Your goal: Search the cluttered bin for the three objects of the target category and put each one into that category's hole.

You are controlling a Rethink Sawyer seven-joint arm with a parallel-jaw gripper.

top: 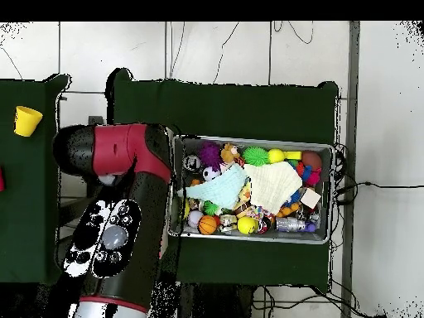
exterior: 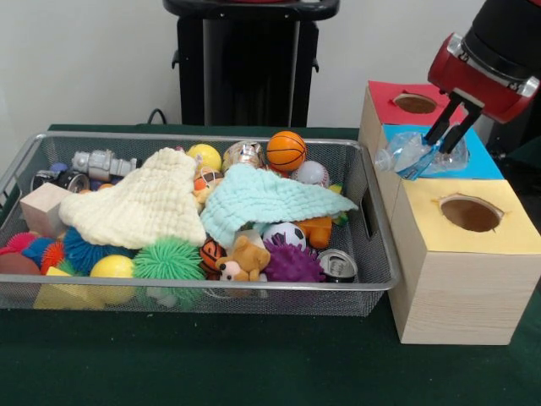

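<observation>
Crushed clear plastic bottle (exterior: 414,155) is hanging in the gripper (exterior: 446,139), whose two dark fingers are closing on its crumpled body. The bottle is lying roughly sideways, its neck pointing toward the bin, and it is hovering over the blue-topped section (exterior: 482,161) of a wooden sorting box (exterior: 456,288) standing just beside the bin's end wall. The blue section's hole is hidden behind the bottle and gripper. A red-topped section with a round hole (exterior: 415,103) is sitting behind it, and a yellow-topped section with a round hole (exterior: 470,213) is sitting in front. The red and black arm (exterior: 494,59) is reaching down from the upper corner of the front view. A wire mesh bin (exterior: 372,254) is resting on the dark green table (exterior: 211,364), holding a jumble of toys: a cream cloth (exterior: 139,207) and a pale mint cloth (exterior: 270,199) are draping over the pile, an orange mini basketball (exterior: 286,150) is sitting near the back, a small teddy bear (exterior: 243,260), a purple spiky ball (exterior: 294,262), a green spiky ball (exterior: 167,260) and a metal can (exterior: 338,266) are lying along the front. In the overhead view the arm (top: 124,215) is covering the sorting box, so the gripper and bottle are not showing there; the bin (top: 323,240) is lying just beside the arm, and a yellow cup (top: 26,121) is standing well apart on a separate green surface.
</observation>
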